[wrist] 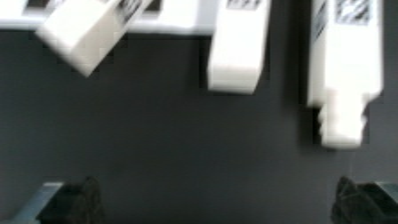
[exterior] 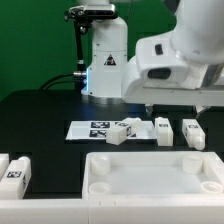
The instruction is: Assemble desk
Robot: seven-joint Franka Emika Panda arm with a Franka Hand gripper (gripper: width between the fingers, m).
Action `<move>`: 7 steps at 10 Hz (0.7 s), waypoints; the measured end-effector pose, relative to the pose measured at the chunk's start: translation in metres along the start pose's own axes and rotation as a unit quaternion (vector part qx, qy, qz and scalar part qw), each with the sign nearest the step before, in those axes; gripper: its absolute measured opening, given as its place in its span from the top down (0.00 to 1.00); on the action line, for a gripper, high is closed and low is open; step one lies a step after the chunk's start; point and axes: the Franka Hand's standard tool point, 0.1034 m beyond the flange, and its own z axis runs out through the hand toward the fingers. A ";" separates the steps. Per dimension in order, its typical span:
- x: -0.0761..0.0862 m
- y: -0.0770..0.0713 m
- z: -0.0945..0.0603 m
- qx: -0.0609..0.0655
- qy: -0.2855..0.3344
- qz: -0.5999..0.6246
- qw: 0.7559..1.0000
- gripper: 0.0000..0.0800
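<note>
Tabletop (exterior: 155,185) appears in both views; wrist view shows the end effector (wrist: 222,196) released.

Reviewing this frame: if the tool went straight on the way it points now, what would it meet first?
Probably the bare black table: the open tool frames only dark surface between its fingers, and the white desk legs lie beyond that line. Depth is unclear.
</note>
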 end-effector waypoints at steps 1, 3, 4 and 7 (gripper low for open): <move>-0.010 0.002 0.009 0.017 -0.050 0.009 0.999 0.19; -0.007 0.006 0.012 0.014 -0.099 0.011 0.995 0.19; -0.006 0.006 0.012 0.014 -0.101 0.011 0.995 0.19; -0.009 0.003 0.043 0.046 -0.121 0.038 0.991 0.19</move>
